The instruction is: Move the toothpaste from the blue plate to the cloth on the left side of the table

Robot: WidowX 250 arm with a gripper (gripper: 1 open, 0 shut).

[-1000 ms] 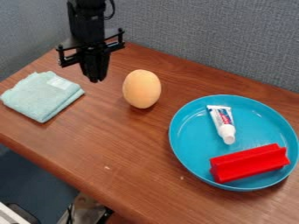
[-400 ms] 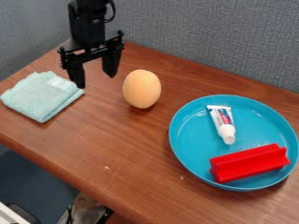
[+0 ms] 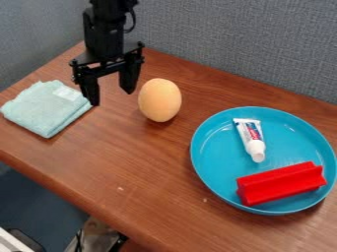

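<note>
The toothpaste, a small white tube with red and blue markings, lies inside the blue plate at the right of the table. The cloth, a folded teal towel, rests at the left side. My gripper hangs open above the table between the cloth and an orange egg shape, its two black fingers spread wide with nothing between them. It is far from the toothpaste.
An orange egg shape stands just right of the gripper. A red rectangular block lies in the plate near its front rim. A grey wall runs behind the table; the table's front edge runs diagonally at lower left.
The gripper's fingers have spread from shut to wide open, and the arm has shifted slightly to the right, toward the egg shape.
</note>
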